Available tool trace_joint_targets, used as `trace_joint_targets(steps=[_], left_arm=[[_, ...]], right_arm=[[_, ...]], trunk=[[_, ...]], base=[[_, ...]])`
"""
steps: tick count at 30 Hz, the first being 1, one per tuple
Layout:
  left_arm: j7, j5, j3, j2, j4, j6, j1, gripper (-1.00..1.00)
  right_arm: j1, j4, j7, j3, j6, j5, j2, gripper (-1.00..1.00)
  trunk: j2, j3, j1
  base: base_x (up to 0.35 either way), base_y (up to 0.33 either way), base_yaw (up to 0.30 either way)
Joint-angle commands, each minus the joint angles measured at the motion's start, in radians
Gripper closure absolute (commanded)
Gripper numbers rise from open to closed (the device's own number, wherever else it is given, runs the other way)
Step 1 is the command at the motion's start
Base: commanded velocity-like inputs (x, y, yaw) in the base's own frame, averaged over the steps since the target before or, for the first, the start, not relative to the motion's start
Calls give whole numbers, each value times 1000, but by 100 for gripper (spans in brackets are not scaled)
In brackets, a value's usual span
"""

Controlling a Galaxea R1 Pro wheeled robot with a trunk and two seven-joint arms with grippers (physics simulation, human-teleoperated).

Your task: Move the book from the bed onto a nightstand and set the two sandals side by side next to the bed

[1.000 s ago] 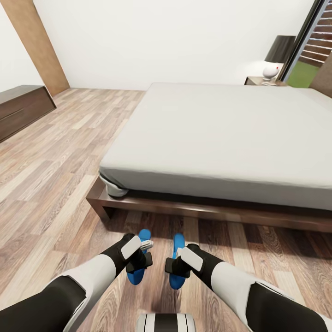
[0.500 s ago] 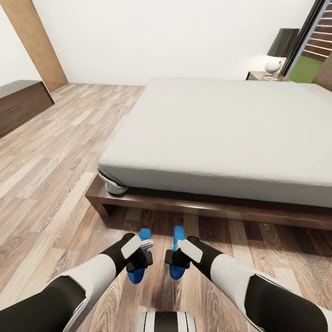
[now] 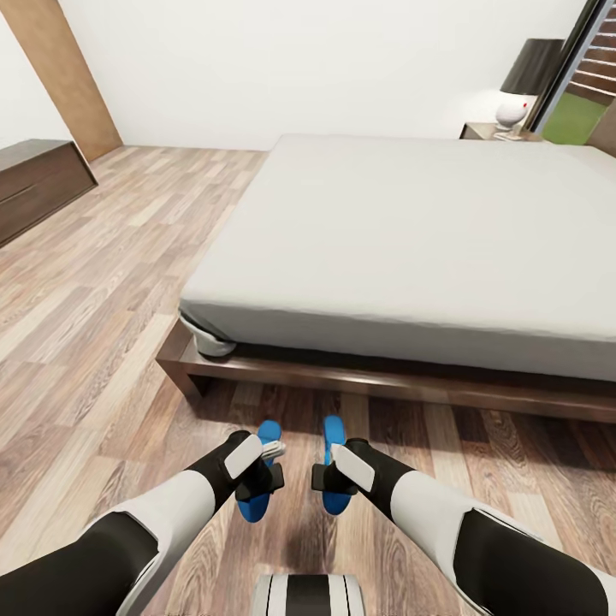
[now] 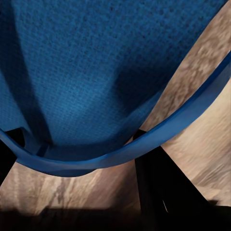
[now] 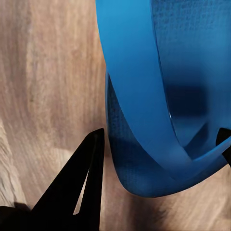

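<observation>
Firstly, bed (image 3: 411, 248): centre and right of frame, mattress bare. Floor (image 3: 94, 342): wood planks. Two sandals, lower centre beside bed frame: left sandal (image 3: 257, 505) gripped by left hand (image 3: 267, 475); right sandal (image 3: 332, 436) gripped by right hand (image 3: 323, 477).

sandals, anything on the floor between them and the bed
Nothing visible: bare floor lies between both sandals, left and right, and the bed. Each sits at a claw, left and right.
</observation>
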Motion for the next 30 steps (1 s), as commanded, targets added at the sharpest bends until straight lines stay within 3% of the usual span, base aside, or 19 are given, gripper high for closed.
trace_joint_targets(steps=[1, 17, 25, 30], left_arm=[[3, 9, -6, 1, -1, 2, 0, 100], [-3, 10, -6, 1, -2, -62, 0, 100], [-7, 10, -7, -2, -5, -62, 0, 100], [-7, 10, -7, -2, -5, -59, 0, 100]], right_arm=[[-1, -1, -5, 5, 1, -9, 0, 100], [-1, 1, 0, 1, 2, -14, 0, 100], [-1, 1, 25, 0, 0, -67, 0, 100], [-1, 1, 28, 0, -1, -73, 0, 100]], trunk=[[0, -2, 0], [0, -28, 0], [0, -41, 0], [0, -49, 0]], base=[[2, 0, 0], [0, 0, 0], [0, 0, 0], [0, 0, 0]])
